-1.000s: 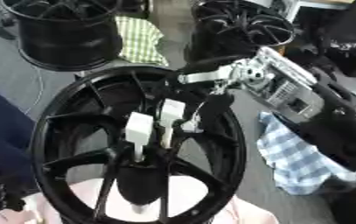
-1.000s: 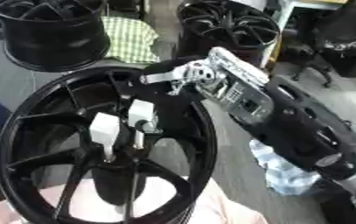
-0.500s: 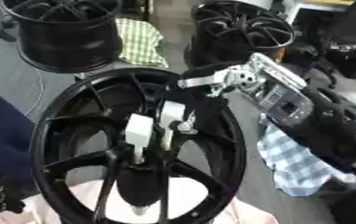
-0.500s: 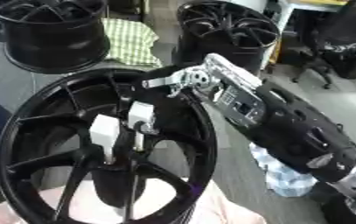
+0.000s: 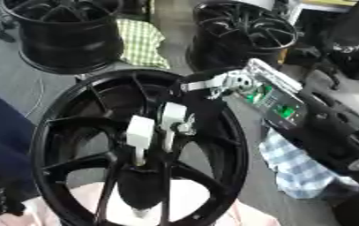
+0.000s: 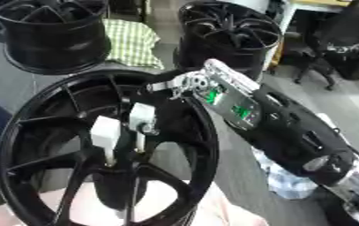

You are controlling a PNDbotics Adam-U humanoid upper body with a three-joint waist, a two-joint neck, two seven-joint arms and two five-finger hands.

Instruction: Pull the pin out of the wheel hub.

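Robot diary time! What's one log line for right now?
right hand: at wheel hub rim | pins: both in | left hand: unseen

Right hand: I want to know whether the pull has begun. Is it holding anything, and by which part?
Nothing is held that can be seen. The right hand reaches over the wheel hub's upper rim, close to the right-hand white pin at the centre.
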